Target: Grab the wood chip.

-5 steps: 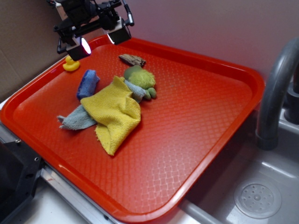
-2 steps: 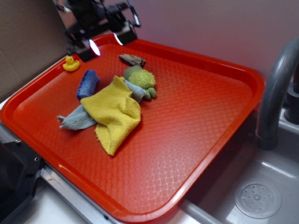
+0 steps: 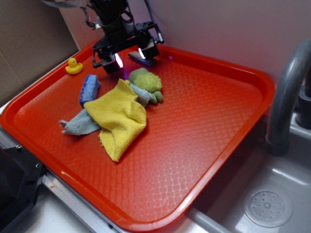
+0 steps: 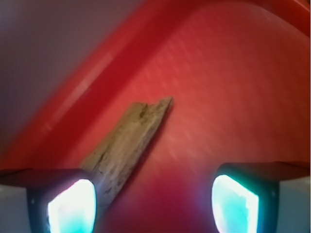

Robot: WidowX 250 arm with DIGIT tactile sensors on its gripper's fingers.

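Exterior view: red tray (image 3: 204,121) fills most of the frame, beside a grey sink (image 3: 272,194) with its faucet (image 3: 286,92) at right. On the tray, largest to smallest: yellow cloth (image 3: 116,116) lying over a grey-blue cloth (image 3: 77,125), green plush toy (image 3: 146,82), blue sponge (image 3: 89,89), yellow duck (image 3: 74,66) near the far-left rim. Gripper (image 3: 128,57) has travelled from above the duck, at the tray's far-left corner a second ago, rightward and down; it now hangs over the far edge of the tray, just behind the plush, where the wood chip lay in the earlier exterior frames (chip itself is now only partly hidden behind the gripper in this view). Wrist view confirms: wood chip (image 4: 127,145) lies flat on the tray close to the rim, running diagonally, its near end passing under the left fingertip (image 4: 68,206); the right fingertip (image 4: 238,201) stands well apart on bare tray. Jaws spread wide, nothing held. Judgement: the approach is largely done but the chip sits off-centre, toward the left finger, not between the two. Next move likely needs a small sideways shift to centre the chip, then the final descent and close. Risk: thin flat piece, fingers could slide over it or pin it instead of gripping.
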